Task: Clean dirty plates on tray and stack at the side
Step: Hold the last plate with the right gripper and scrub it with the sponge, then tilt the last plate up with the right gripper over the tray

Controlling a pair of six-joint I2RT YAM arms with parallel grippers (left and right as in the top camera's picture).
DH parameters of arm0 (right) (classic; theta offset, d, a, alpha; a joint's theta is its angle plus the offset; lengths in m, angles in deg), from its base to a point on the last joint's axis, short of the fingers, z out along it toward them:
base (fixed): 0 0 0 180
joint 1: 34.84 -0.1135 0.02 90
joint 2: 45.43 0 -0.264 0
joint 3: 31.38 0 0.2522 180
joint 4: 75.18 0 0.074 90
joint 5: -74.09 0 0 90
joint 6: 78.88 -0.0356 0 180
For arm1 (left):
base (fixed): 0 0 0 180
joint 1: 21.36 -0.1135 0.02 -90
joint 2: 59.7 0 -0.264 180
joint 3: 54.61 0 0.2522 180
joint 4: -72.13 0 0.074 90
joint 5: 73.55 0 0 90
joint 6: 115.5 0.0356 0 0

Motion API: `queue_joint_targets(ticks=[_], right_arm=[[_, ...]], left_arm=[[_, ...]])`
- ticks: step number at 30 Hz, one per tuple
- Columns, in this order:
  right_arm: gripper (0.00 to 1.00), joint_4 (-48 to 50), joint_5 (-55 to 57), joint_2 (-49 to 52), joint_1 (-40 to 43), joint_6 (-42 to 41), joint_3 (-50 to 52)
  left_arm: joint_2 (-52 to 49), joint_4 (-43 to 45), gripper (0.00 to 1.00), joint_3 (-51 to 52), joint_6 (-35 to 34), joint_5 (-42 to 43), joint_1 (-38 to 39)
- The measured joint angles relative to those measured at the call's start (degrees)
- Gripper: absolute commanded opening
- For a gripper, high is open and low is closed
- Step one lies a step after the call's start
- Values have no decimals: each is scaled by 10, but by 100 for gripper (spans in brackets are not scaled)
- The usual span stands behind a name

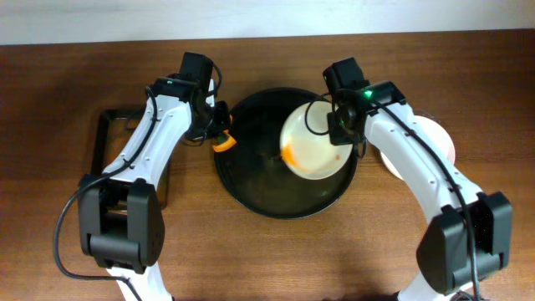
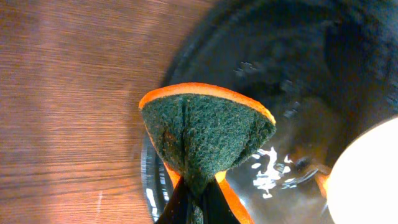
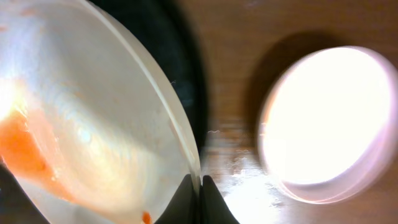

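At the left rim of the round black tray (image 1: 255, 188), the left gripper (image 2: 194, 205) pinches an orange sponge with a green scouring face (image 2: 205, 134), touching no plate. Over the tray's right half, the right gripper (image 3: 200, 198) is clamped on the edge of a tilted white plate (image 1: 313, 142) smeared with orange sauce, so it looks unscrubbed; no other plate shows in the tray. Just right of the tray lies a clean pink-rimmed plate (image 3: 326, 124), possibly atop another, though the arm hides much, so I judge only this last plate is left to wipe and stack
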Motion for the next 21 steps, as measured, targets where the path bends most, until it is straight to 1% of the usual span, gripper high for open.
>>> queue_joint_targets(ticks=[4, 7, 11, 17, 21], right_arm=[[4, -21, 117, -16, -26, 7, 0], [4, -27, 203, -18, -66, 9, 0], [4, -26, 278, -18, -119, 12, 0], [4, -40, 309, -18, -133, -36, 0], [4, -40, 313, -18, -133, -49, 0]], left_arm=[[0, 5, 1, 0, 25, 50, 0], [0, 5, 1, 0, 38, 74, 0], [0, 5, 1, 0, 49, 95, 0], [0, 6, 1, 0, 52, 110, 0], [0, 6, 1, 0, 52, 112, 0]])
